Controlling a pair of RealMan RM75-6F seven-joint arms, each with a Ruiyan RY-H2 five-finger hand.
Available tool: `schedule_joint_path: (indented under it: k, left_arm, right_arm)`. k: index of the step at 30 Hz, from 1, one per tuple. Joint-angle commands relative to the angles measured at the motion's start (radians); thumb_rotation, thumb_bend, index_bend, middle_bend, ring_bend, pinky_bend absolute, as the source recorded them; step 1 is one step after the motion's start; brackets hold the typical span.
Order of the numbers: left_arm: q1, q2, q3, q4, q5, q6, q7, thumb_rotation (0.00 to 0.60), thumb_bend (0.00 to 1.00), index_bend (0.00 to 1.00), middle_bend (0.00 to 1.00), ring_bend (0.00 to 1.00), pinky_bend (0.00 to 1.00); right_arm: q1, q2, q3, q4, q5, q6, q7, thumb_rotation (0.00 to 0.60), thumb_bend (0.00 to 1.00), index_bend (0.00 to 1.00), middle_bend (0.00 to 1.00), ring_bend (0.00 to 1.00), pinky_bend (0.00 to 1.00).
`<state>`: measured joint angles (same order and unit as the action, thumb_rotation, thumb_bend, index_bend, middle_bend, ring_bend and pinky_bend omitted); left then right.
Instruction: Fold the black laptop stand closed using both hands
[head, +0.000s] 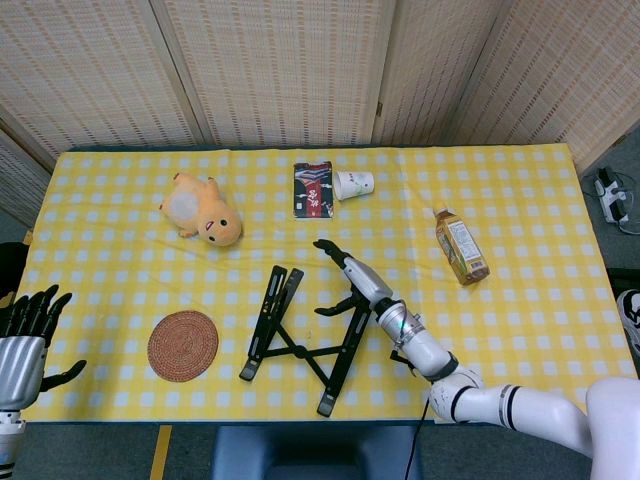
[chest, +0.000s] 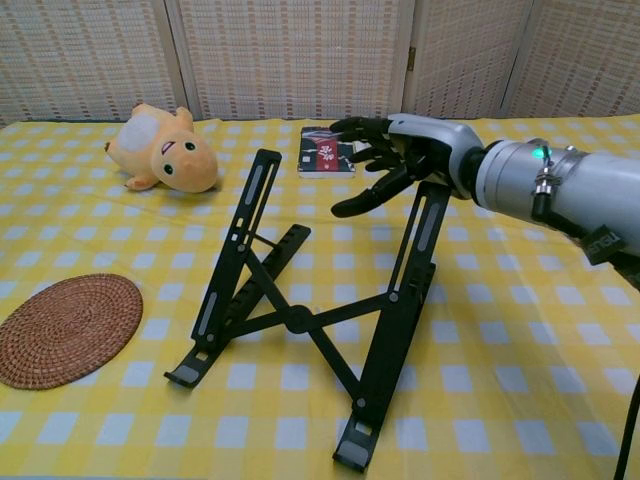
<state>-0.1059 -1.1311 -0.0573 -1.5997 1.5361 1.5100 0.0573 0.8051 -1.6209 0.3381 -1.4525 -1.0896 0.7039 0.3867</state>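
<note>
Under the right hand's (chest: 415, 150) spread fingers (chest: 365, 135) stands the laptop stand (chest: 300, 315).

The right hand (head: 349, 280) is spreading its dark fingers (head: 327, 246) over the black folding metal laptop stand (head: 304, 340), whose right rail is lying just under the thumb.

The left hand (head: 22, 335) is hanging open at the table's near-left edge.

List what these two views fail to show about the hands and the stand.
- Right hand: chest view leaves unclear whether its palm touches the laptop stand; the head view is too small to settle it.
- Left hand: cut by the head view's left edge, absent from the chest view.
- Paper cup: mostly hidden behind the right hand in the chest view.
- Book: cover text too small.
</note>
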Motion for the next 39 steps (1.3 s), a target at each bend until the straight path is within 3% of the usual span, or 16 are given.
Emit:
schedule_joint_path:
  k: [1,9,18,23,29,39]
  left_arm:
    - [-0.061,0.029,-0.02,0.001,-0.003,-0.087,-0.1,0.6,0.18,0.16,0.06,0.04,0.05]
    - [-0.174,0.062,-0.041,0.006,-0.011,-0.248,-0.28,0.6,0.18,0.17,0.11,0.07,0.07]
    - [-0.325,0.075,-0.037,0.028,0.024,-0.455,-0.549,0.6,0.18,0.19,0.17,0.13,0.1]
    - [-0.422,0.061,-0.039,0.039,0.034,-0.573,-0.693,0.6,0.18,0.2,0.18,0.13,0.1]
    - [-0.504,0.01,-0.042,0.068,0.021,-0.661,-0.735,0.6,0.18,0.2,0.2,0.12,0.09]
    - [-0.628,-0.072,-0.023,0.113,0.041,-0.788,-0.896,0.6,0.17,0.18,0.19,0.04,0.02]
  right_arm:
    - [0.029,-0.021,0.018,0.012,0.012,-0.034,0.011,0.6,0.15,0.0,0.02,0.08,0.0]
    - [0.057,-0.003,0.038,-0.005,-0.026,-0.121,0.095,0.6,0.15,0.0,0.02,0.08,0.0]
    - [-0.041,0.19,0.016,-0.138,-0.215,-0.052,0.199,0.6,0.15,0.0,0.02,0.08,0.0]
    - [-0.102,0.308,-0.025,-0.235,-0.33,0.042,0.206,0.6,0.15,0.0,0.02,0.08,0.0]
    - [-0.165,0.392,-0.096,-0.317,-0.402,0.129,0.194,0.6,0.15,0.0,0.02,0.08,0.0]
    - [-0.245,0.387,-0.197,-0.344,-0.413,0.239,0.144,0.6,0.15,0.0,0.0,0.07,0.0]
